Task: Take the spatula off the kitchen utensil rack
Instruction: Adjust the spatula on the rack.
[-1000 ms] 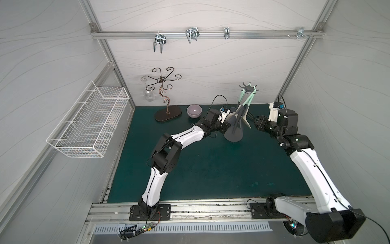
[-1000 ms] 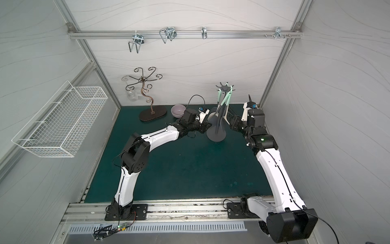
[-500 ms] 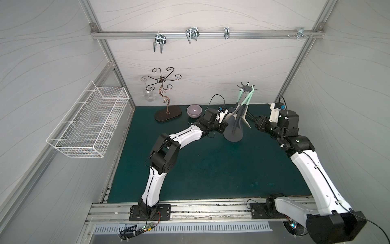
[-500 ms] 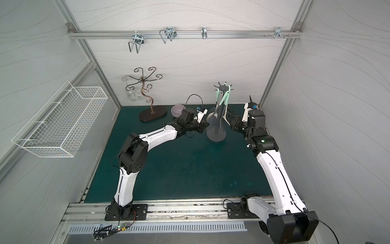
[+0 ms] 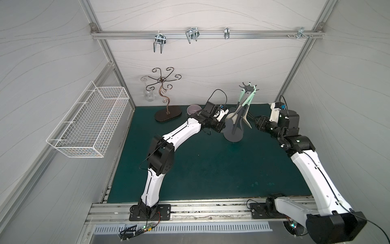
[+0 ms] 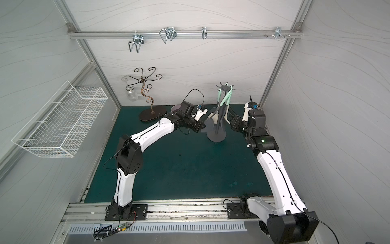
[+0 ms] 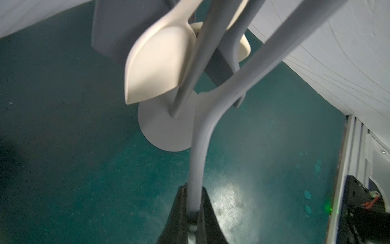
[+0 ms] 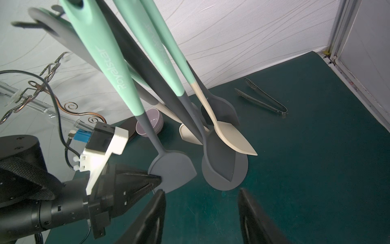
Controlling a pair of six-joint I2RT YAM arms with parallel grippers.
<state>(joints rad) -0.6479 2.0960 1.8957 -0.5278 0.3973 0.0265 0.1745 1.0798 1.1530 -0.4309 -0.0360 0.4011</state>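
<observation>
**Inspector:** Left gripper (image 7: 194, 200), condition?

**Assistant:** Closed on the spatula (image 8: 172, 169). Its black fingers (image 7: 177, 215) pinch the outer rim of the grey blade, which the left wrist view shows edge-on. It is a low hold. I judge it was chosen because the blade hangs free, whereas the handles crowd together higher up.

**Inspector:** Is the spatula off?

**Assistant:** No. Its teal handle runs up to the crown of the kitchen utensil rack (image 5: 233, 133), and in both top views the handles hang from the hooks there. The blade is drawn sideways, away from the pole and beside the round base.

**Inspector:** Right gripper (image 8: 202, 213)?

**Assistant:** Jaws apart, nothing between them. It sits near the base, on the side away from the left arm. I judge it is placed to steady the rack, since a thin pole on a flat disc could tip as the handle is worked off its hook.

**Inspector:** Neighbours?

**Assistant:** A cream-bladed utensil (image 8: 234, 143) and a dark spoon (image 8: 217, 160) hang close beside the spatula and might be dragged along. The tongs (image 8: 263, 99) lie on the green mat (image 8: 316, 147) beyond the rack, and a purple bowl (image 8: 149, 124) sits by the left arm. Both are clear of the work.

**Inspector:** Finding?

**Assistant:** Grasp made, unhooking not yet done; the handle's end must be raised clear of its hook
</observation>
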